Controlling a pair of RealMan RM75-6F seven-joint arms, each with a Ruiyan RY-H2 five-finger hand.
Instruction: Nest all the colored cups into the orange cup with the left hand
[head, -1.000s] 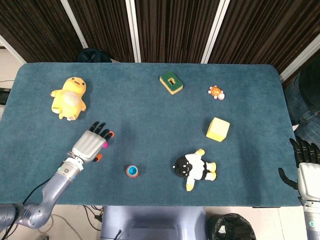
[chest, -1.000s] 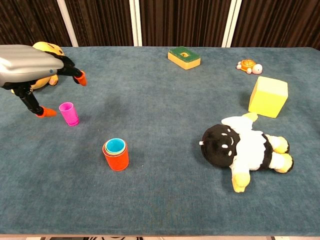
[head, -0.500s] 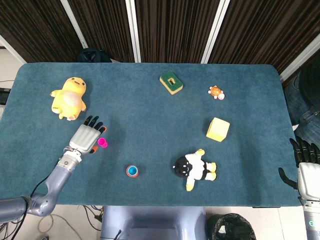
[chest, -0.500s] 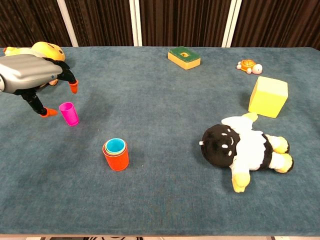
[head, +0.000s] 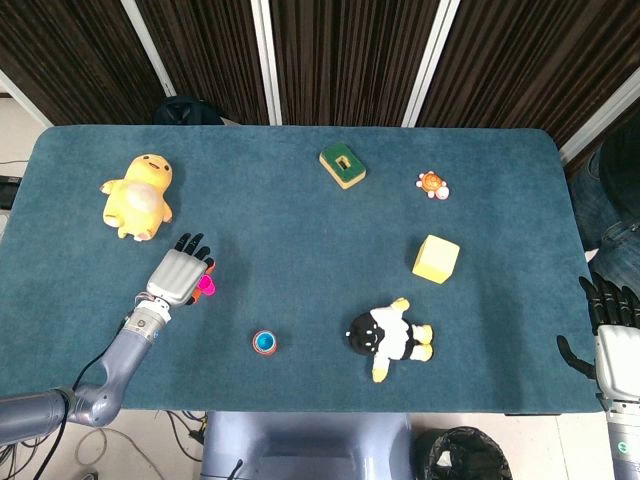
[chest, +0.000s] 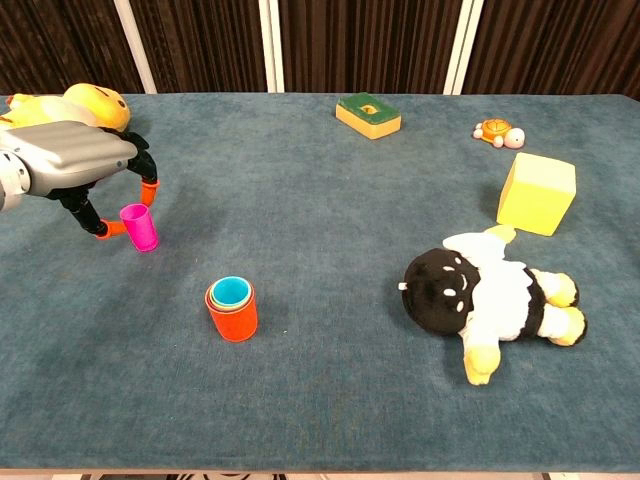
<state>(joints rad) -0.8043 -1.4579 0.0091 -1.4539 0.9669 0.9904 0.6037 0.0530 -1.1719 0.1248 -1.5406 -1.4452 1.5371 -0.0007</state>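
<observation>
On the teal felt-covered desk (chest: 330, 400), the squat orange plastic cup (chest: 233, 322) stands nearest, with smaller green and blue cups already nested in its mouth. Farther back, the small, smooth magenta plastic cup (chest: 139, 226) stands upright between the orange-tipped fingers (chest: 149, 187) of the left robot hand (chest: 70, 165), which curl round it without plainly pinching; light and slick, it could tip or skid if one tip lands first. The right robot hand (head: 606, 312) rests spread and empty at the desk's edge.

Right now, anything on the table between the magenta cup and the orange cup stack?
Nothing. In the chest view, only bare blue table lies between the magenta cup, at the left hand, and the orange cup.
</observation>
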